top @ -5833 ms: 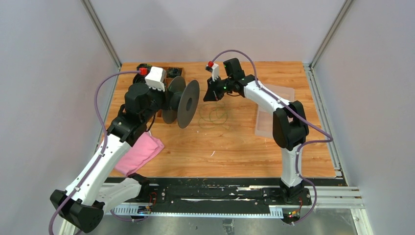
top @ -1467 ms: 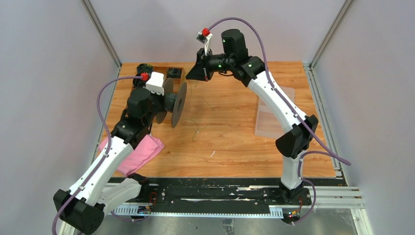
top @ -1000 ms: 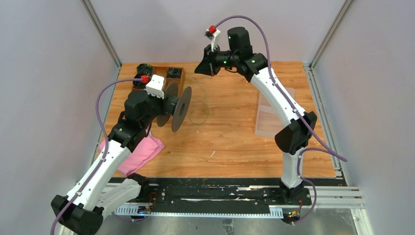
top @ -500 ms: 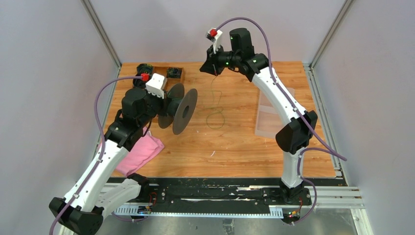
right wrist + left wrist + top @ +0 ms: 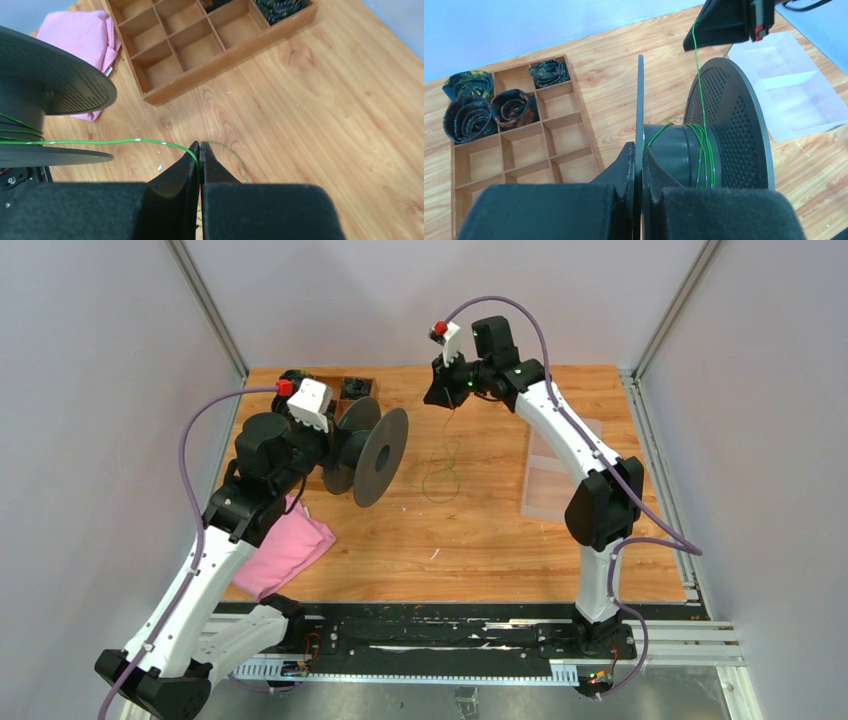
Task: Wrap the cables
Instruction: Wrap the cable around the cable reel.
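Observation:
My left gripper (image 5: 640,148) is shut on the thin near flange of a black spool (image 5: 380,455), held above the table's left half. Several turns of the green cable (image 5: 703,150) lie round the spool's hub (image 5: 674,155). From there the cable (image 5: 100,142) runs taut up to my right gripper (image 5: 199,145), which is shut on it, high over the far middle of the table (image 5: 437,395). Below it the rest of the cable (image 5: 440,478) hangs down into a loose loop on the wood.
A wooden compartment tray (image 5: 350,390) with rolled dark ties stands at the far left, behind the spool. A pink cloth (image 5: 285,550) lies under the left arm. A clear plastic tray (image 5: 555,480) sits at the right.
The right gripper has moved right and a little lower with the cable. The spool has swung so its flange faces the camera more. The loose loop has slid right.

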Controlling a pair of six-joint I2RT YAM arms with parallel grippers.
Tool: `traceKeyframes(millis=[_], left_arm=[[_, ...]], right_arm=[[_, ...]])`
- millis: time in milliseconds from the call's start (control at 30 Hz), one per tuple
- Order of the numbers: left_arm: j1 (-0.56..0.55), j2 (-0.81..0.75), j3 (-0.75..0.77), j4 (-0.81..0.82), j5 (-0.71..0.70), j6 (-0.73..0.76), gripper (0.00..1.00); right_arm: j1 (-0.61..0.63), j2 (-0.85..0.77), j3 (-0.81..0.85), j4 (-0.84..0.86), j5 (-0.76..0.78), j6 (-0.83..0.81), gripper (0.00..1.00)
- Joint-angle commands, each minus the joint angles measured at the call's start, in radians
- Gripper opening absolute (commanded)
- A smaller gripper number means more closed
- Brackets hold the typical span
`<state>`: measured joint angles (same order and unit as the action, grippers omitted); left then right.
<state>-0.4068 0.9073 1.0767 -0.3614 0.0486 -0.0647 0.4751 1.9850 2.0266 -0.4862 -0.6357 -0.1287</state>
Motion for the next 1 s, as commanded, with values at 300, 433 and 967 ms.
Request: traceKeyframes(millis=[300,433,967], left_arm=[[0.024,0.004,0.096,0.031,-0.012,-0.123,0.0],[0.038,0.018,0.119,0.034,0.002,-0.163,0.0],[0.109,0.061,0.155,0.063,-0.034,-0.37,0.0]], right_arm=[[-0.035,-0.037,-0.236,0.129,-0.12,0.002,0.01],[-0.035,-0.054,-0.31,0.194,-0.143,0.049,0.01],[0.034,-0.058,-0.507,0.409,-0.209,0.255,0.01]])
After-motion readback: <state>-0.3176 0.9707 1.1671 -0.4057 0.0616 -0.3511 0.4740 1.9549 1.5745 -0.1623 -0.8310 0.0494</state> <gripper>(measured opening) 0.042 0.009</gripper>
